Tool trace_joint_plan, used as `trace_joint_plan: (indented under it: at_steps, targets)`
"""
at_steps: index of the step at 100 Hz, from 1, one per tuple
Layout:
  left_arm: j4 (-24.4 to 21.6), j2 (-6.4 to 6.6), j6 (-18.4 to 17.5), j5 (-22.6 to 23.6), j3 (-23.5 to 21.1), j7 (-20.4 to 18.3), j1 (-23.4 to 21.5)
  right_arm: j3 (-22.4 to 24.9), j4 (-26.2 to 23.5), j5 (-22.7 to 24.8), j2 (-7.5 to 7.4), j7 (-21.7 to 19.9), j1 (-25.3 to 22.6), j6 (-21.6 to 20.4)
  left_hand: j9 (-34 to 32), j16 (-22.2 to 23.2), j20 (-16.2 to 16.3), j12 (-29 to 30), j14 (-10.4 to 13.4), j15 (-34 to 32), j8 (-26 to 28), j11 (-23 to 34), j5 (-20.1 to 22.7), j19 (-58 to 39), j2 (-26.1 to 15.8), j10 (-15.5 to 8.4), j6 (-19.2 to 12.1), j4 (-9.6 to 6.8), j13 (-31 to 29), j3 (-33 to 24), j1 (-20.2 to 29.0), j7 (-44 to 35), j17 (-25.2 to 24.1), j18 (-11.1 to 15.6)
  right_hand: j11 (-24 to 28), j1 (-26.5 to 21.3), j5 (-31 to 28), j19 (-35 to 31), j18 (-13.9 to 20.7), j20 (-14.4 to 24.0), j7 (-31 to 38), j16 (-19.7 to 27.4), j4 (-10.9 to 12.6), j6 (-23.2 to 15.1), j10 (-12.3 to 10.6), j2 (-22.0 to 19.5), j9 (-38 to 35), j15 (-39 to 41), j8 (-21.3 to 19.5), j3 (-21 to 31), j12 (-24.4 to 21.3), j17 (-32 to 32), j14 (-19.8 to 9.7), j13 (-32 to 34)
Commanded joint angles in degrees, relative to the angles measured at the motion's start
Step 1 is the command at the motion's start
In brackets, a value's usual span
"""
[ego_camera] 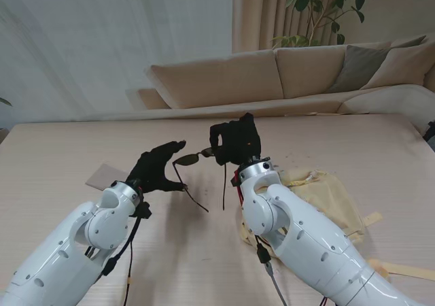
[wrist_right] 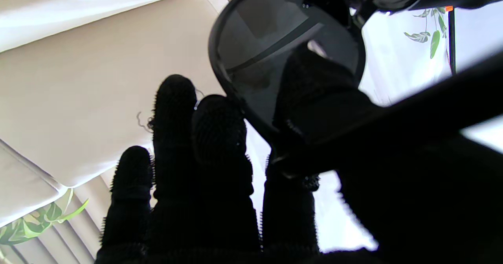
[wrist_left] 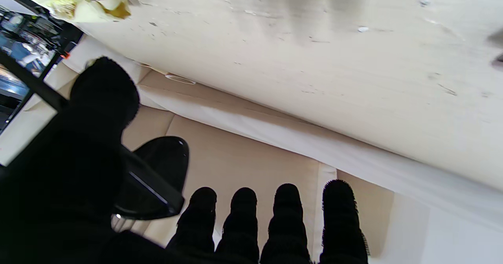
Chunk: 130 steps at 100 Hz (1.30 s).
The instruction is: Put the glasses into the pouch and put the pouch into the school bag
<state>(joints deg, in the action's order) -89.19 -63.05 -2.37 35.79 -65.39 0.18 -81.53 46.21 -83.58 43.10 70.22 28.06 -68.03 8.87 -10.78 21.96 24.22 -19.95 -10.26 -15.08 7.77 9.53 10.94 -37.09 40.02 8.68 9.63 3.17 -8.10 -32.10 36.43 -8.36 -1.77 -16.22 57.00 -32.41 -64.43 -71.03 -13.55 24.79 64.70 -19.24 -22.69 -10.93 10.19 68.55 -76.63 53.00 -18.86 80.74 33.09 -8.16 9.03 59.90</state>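
Stand view, L to R: pouch (ego_camera: 105,175) flat on table (ego_camera: 54,149) at far left, left hand (ego_camera: 155,168) open by one lens end of glasses (ego_camera: 192,159), right hand (ego_camera: 236,141) closed on the other end, school bag (ego_camera: 326,190) at right. Glasses held in air by right hand, temples dangling open. Best fold temples first, w/ one hand steadying frame, before aiming at pouch.

This is looking like a home living room. A beige sofa (ego_camera: 285,75) is sitting beyond the table's (ego_camera: 68,143) far edge. Curtains (ego_camera: 102,41) and a plant (ego_camera: 326,7) are standing behind it.
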Motion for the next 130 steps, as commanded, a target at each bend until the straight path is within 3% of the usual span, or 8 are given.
trace_joint_plan:
  at_steps: [1, 38, 66, 72, 81, 95, 112, 130]
  targets:
    - [-0.27, -0.35, -1.14, -0.88, 0.56, -1.14, 1.1, -0.44, -0.83, 0.07, 0.46, -0.72, -0.46, 0.14, 1.12, 0.63, -0.6, -0.64, -0.62, -0.76, -0.63, 0.63, -1.68, -1.18, 2.75, -0.64, -0.12, 2.67, 0.73, -1.93, -1.25, 0.21, -0.25, -1.11, 1.44, -3.68, -3.17, -1.59, -0.28, 0.72, 2.24, 0.51, -1.15, -0.37, 7.32, 0.81, -2.71, 1.39, -0.98, 7.86, 0.71, 0.14, -2.59, 3.66]
    - [4.13, -1.38, -4.12, -0.64, 3.15, 3.98, 4.34, -0.7, -3.13, 0.09, 0.06, -2.09, -1.95, -0.99, -8.94, 4.84, 0.57, -6.53, -0.51, -6.05, 11.3, 15.84, -1.12, -3.89, 0.32, -5.67, -7.6, 0.92, -11.41, -0.67, 0.76, -23.15, 2.5, -3.6, 1.3, -3.62, -3.09, -1.21, 0.14, 0.64, 2.16, 0.54, -1.08, -0.58, 7.05, 0.45, -2.49, 1.19, -0.98, 7.83, 0.8, 0.71, -2.92, 3.35]
    - [7.63, -2.97, -5.75, -4.17, 4.28, 8.77, 5.79, -1.38, -3.08, 0.29, 0.07, -2.35, -1.98, -0.72, -33.29, 12.1, 2.95, -12.8, 0.54, -19.2, 22.53, 24.01, 19.07, -14.01, -4.82, -9.37, -17.49, -0.62, -29.78, -3.76, 3.29, -38.87, 8.03, -4.31, 1.2, -3.53, -2.89, -1.27, 0.51, 0.67, 1.77, 0.45, -1.07, -0.73, 6.77, 0.34, -2.31, 1.03, -0.82, 7.79, 0.81, 0.72, -3.23, 3.23]
    - [7.99, -3.01, -5.66, -4.63, 4.49, 8.57, 6.0, -1.78, -2.91, 0.19, 0.17, -2.38, -1.79, -0.35, -37.38, 12.99, 3.46, -13.95, -0.84, -21.52, 22.96, 24.72, 22.58, -15.86, -4.81, -9.28, -20.09, 0.9, -32.06, -1.03, 6.18, -40.8, 8.82, -4.15, 1.1, -3.29, -2.81, -1.28, 0.51, 0.68, 1.56, 0.51, -1.09, -1.0, 6.46, 0.15, -2.13, 0.82, -0.68, 7.82, 0.75, 0.73, -3.47, 2.92]
    - [8.53, -3.33, -5.4, -5.84, 4.71, 8.96, 6.19, -2.17, -3.04, 0.08, 0.01, -3.4, -1.71, -0.46, -43.34, 13.55, 4.19, -22.67, -1.08, -24.16, 21.19, 22.83, 25.73, -17.81, -7.67, -9.26, -22.61, -0.11, -35.04, 4.93, 11.23, -45.39, 9.96, -4.4, 1.19, -2.84, -1.87, -1.17, 0.79, 0.64, 0.99, 0.38, -0.98, -1.25, 5.68, -1.19, -1.09, 0.44, -0.67, 7.19, 0.78, 0.64, -4.16, 1.99]
    - [8.45, -3.58, -5.01, -7.4, 4.34, 9.16, 5.68, -2.56, -2.85, 1.08, -0.35, -4.13, -1.43, -0.71, -48.88, 14.92, 5.47, -22.13, -3.71, -29.14, 18.62, 25.17, 32.36, -20.21, -15.26, -6.54, -21.27, 0.12, -39.38, 8.2, 12.99, -47.31, 11.64, -5.43, 1.97, -1.78, 2.28, -0.54, 1.6, 0.35, -1.67, -0.84, 0.93, -1.57, 3.06, -8.01, 2.67, -0.81, -1.14, 1.56, -0.25, 1.0, -5.86, -0.59]
    - [7.33, -3.59, -3.86, -8.34, 3.54, 8.76, 4.59, -1.7, -3.79, -0.03, -0.51, -5.46, -2.25, -0.42, -50.09, 16.5, 7.12, -18.84, -5.99, -32.84, 18.51, 28.4, 34.02, -23.26, -18.28, -4.92, -18.59, 0.82, -40.54, 11.35, 15.57, -47.18, 12.91, -5.74, -0.61, 2.77, 14.15, 2.5, 2.6, -1.39, -7.57, -4.68, 0.9, -0.18, 1.81, -12.38, 15.24, -4.43, 1.8, -4.6, -2.94, 7.61, -4.35, -10.78]
    - [6.26, -3.41, -1.89, -9.43, 2.93, 7.03, 4.14, 0.65, -5.84, -1.72, -1.05, -7.47, -3.55, -2.33, -50.88, 20.81, 8.95, -23.02, -8.36, -39.26, 20.91, 33.35, 34.09, -26.44, -20.63, -2.84, -15.51, 1.03, -41.02, 14.51, 18.64, -46.58, 13.51, -5.47, -0.54, 8.18, 25.62, 6.44, 5.1, -5.25, -14.49, -7.44, 9.15, 0.72, -1.24, -21.29, 31.96, -7.24, -2.91, -7.23, -6.13, 12.83, -5.64, -22.78]
